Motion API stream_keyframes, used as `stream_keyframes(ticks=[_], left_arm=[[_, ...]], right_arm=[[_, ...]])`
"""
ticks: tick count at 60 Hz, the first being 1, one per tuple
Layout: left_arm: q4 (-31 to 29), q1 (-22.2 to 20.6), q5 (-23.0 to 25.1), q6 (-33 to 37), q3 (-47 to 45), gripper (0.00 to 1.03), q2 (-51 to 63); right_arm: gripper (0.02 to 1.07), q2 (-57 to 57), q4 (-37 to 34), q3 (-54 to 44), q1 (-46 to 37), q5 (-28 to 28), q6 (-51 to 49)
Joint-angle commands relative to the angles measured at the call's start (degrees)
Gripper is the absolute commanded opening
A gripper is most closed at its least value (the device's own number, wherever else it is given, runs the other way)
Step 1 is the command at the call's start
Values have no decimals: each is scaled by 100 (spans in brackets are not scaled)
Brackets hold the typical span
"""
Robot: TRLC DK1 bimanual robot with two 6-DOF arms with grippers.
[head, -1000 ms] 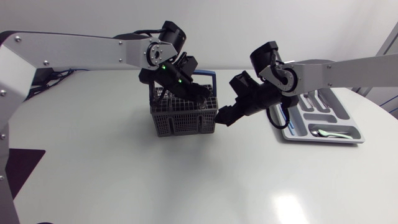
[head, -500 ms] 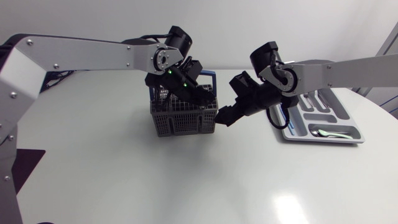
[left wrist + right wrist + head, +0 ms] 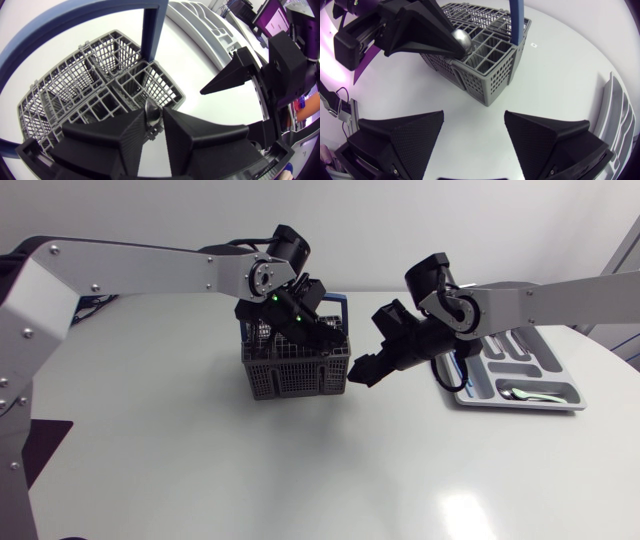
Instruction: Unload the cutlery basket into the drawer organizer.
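Observation:
A grey mesh cutlery basket (image 3: 295, 368) with a blue handle (image 3: 335, 308) stands mid-table. Over its right end my left gripper (image 3: 334, 343) is shut on a silver piece of cutlery (image 3: 152, 119), just above a corner cell of the basket (image 3: 100, 92). In the right wrist view the cutlery's rounded end (image 3: 461, 37) sticks out between the left fingers (image 3: 422, 30), over the basket (image 3: 485, 67). My right gripper (image 3: 365, 366) hangs open and empty just right of the basket. Its spread fingers (image 3: 240, 75) face the left gripper. The grey drawer organizer (image 3: 470, 385) lies at the right.
One silver spoon (image 3: 526, 392) lies in the organizer's front compartment. A black cable (image 3: 447, 375) loops under my right wrist next to the organizer. Bare white tabletop (image 3: 300, 470) stretches in front of the basket.
My left arm has shifted slightly right over the basket with the cutlery still gripped. The right gripper has barely moved and stays open.

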Motion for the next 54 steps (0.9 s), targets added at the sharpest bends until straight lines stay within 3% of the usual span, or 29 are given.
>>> stream_keyframes(ticks=[1,22,54], left_arm=[[101,1,-68,-165,-104,24,44],[356,-35,-103,-280,-288,21,-9],[497,9,-94,-332,-499,7,-115]], right_arm=[[90,-82,41,-131,-22,-61,-83],[90,-82,59,-139,-22,-61,-83],[90,-91,76,-166,-22,-87,-83]])
